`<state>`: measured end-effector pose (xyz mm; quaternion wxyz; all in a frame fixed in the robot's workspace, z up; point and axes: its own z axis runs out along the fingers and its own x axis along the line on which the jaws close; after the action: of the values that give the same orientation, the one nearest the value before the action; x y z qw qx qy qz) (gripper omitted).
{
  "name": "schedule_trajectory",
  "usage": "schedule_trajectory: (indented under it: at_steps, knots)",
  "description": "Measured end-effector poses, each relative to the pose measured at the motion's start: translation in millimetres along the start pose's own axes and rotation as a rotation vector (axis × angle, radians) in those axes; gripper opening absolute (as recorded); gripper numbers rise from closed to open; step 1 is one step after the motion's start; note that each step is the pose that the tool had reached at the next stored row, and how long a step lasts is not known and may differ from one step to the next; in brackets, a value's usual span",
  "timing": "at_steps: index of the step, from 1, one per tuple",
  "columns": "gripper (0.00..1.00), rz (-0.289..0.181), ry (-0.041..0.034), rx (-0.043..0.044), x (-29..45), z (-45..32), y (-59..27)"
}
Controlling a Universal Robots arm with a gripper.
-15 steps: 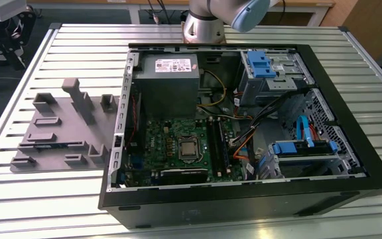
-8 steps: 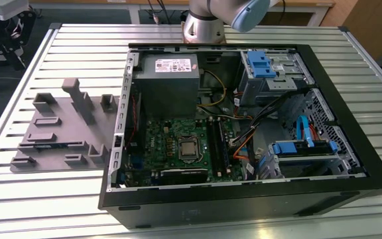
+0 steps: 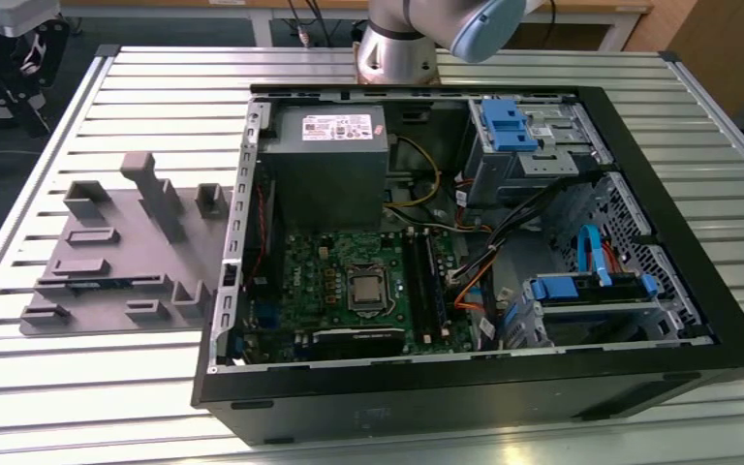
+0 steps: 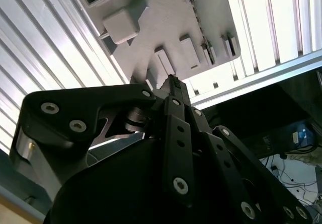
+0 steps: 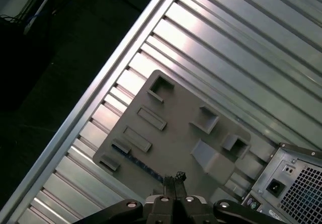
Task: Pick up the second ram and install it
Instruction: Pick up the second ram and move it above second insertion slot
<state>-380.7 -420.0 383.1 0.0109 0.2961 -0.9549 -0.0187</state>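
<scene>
Blue second ram (image 5: 141,164) half-hidden in grey tray (image 5: 176,133)

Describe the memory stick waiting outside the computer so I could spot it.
Beside the open computer case, on the exterior view's left, lies a grey tray of blocks and slots. A thin memory stick lies in its long slot nearer the camera. It is the only blue thing among the tray's grey shapes.

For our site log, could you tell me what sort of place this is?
Likely a robotics lab bench for computer assembly: an open computer case on a slatted metal table, a grey parts tray beside it, and a robot arm.
</scene>
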Motion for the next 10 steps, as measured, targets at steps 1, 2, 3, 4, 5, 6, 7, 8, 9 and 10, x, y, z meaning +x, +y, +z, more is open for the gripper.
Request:
schedule_trajectory:
  at_steps: [1,2,3,4,5,6,7,8,9,10]
  knots:
    - [0.11,-0.004,0.0001,0.0001,0.0,0.0,0.0]
    - [0.11,-0.009,0.0004,0.0001,0.0,0.0,0.0]
    - [0.11,-0.014,0.0006,0.0002,0.0,0.0,0.0]
    - [0.11,-0.02,0.0008,0.0002,0.0,0.0,0.0]
    - [0.11,-0.027,0.0011,0.0003,0.0,0.0,0.0]
    - [0.11,-0.035,0.0014,0.0003,0.0,0.0,0.0]
    - [0.11,-0.044,0.0018,0.0004,0.0,0.0,0.0]
    - [0.11,-0.105,0.0044,0.001,0.0,0.0,0.0]
    - [0.11,-0.116,0.0049,0.0011,0.0,0.0,0.0]
    - [0.11,-0.124,0.0051,0.0012,0.0,0.0,0.0]
